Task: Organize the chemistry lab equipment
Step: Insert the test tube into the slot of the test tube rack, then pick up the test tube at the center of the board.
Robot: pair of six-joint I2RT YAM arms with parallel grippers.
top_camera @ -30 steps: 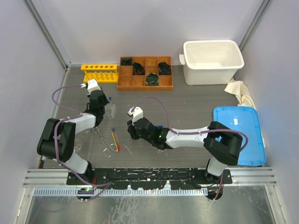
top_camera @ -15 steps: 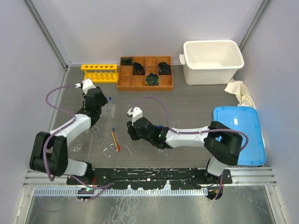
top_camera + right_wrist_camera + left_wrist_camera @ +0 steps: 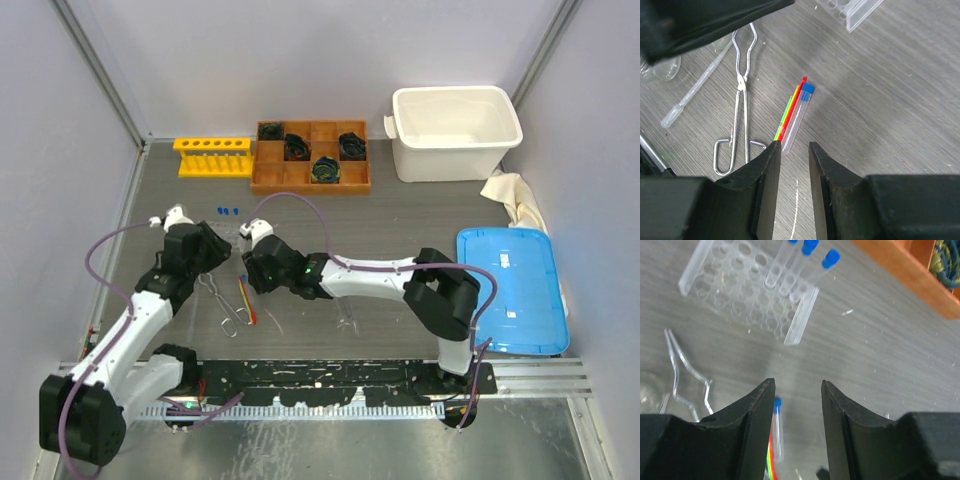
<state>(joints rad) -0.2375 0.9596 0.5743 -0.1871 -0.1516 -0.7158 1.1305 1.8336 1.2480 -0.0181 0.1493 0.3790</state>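
Note:
A loose blue-capped test tube (image 3: 797, 119) lies flat on the table beside a bundle of thin red, orange and green sticks (image 3: 789, 112). My right gripper (image 3: 793, 146) hovers open just short of the tube's clear end, with nothing between its fingers. My left gripper (image 3: 797, 385) is open and empty too, and the same tube (image 3: 776, 427) lies by its left finger. Three blue-capped tubes (image 3: 800, 265) stand in a clear rack (image 3: 740, 295). Metal tongs (image 3: 741, 95), a clear dropper (image 3: 695, 95) and a small flask (image 3: 660, 70) lie to the left. The yellow rack (image 3: 213, 156) stands at the back left.
A wooden divided tray (image 3: 310, 158) with dark coiled items sits at the back, a white tub (image 3: 455, 130) to its right. A blue lid (image 3: 510, 285) and a cloth (image 3: 515, 200) lie on the right. My two grippers (image 3: 215, 255) (image 3: 248, 278) are close together.
My left gripper opened, drew back from the clear rack toward the near left and left the tubes standing in it. My right gripper moved left over the loose tube and sticks.

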